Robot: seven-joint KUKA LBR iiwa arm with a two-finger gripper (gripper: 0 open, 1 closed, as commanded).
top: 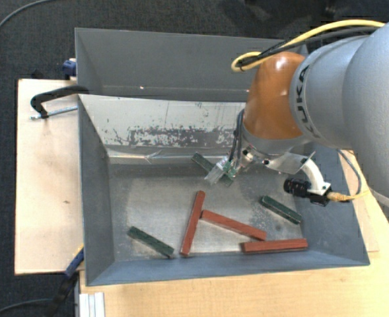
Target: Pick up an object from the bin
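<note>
You have the gripper (224, 172) low by the back wall of the bin (94, 197), at one end of a dark green bar (201, 162). Jaws: spread or pressed together, cannot tell. Risk: an end-on grip could let the bar pivot loose or scrape the wall.

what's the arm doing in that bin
The arm reaches in from the right. Its gripper is low near the back of the bin, at one end of a dark green stick. Whether it has hold of that stick cannot be told. Three red sticks lie together towards the front, with a second green stick at front left and a third green stick at right.
</note>
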